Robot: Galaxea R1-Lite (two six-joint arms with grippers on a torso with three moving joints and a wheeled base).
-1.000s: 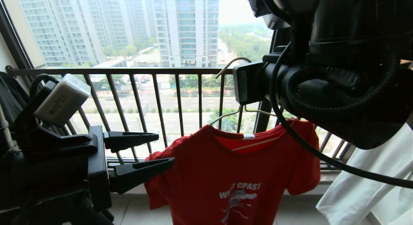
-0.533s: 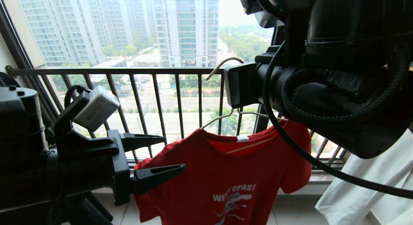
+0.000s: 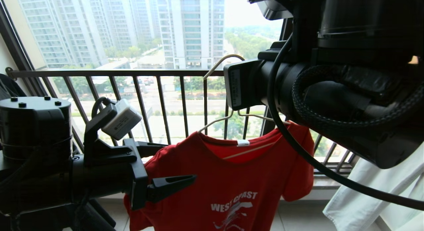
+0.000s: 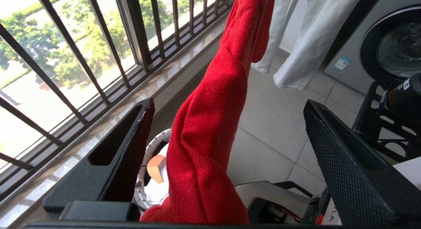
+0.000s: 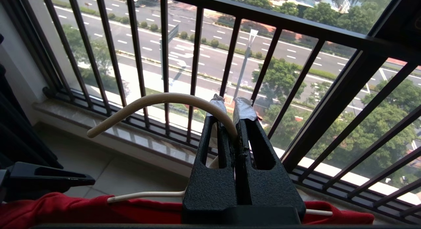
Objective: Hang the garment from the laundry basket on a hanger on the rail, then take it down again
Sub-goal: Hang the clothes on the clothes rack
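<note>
One red WEST COAST T-shirt [image 3: 228, 188] on one white wire hanger [image 3: 217, 120], hem cut off. Right gripper [image 5: 230, 124] fingers pinch hanger neck. Left gripper [image 4: 227, 147] fingers spread wide around sleeve, not touching. One laundry basket [image 4: 148, 153] below, mostly hidden.

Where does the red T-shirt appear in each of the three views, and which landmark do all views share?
Head view: the red T-shirt hangs at lower centre on the white wire hanger.
Left wrist view: the T-shirt hangs between the open fingers of the left gripper.
Right wrist view: only a red strip along the bottom edge.
Shared landmark: the black window railing.
</note>
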